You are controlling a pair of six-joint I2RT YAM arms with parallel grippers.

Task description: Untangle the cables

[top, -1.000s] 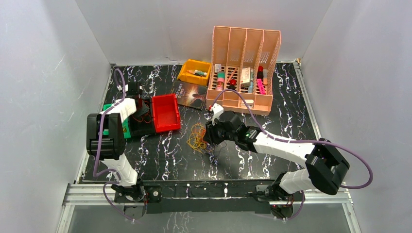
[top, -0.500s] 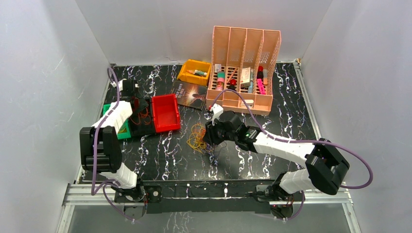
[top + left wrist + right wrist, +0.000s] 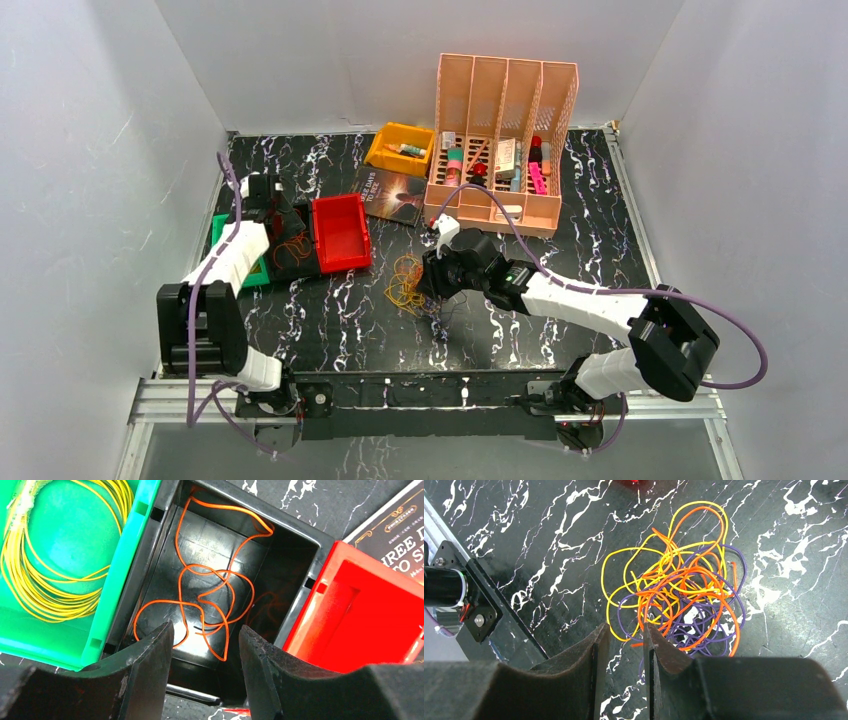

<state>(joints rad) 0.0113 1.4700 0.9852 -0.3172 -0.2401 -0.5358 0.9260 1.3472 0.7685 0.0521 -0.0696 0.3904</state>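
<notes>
A tangle of yellow, orange and purple cables lies on the black marbled table; it fills the right wrist view. My right gripper hovers at its near edge, jaws a little apart with nothing between them; in the top view it sits just right of the tangle. My left gripper is open and empty over a black bin that holds a loose orange cable. A yellow cable coil lies in the green bin beside it.
A red bin stands right of the black bin. A book, a yellow bin and a pink divided organiser holding small items stand at the back. White walls close in three sides.
My left arm has risen a little, its wrist still over the bins. The right arm and the tangle have not moved.
</notes>
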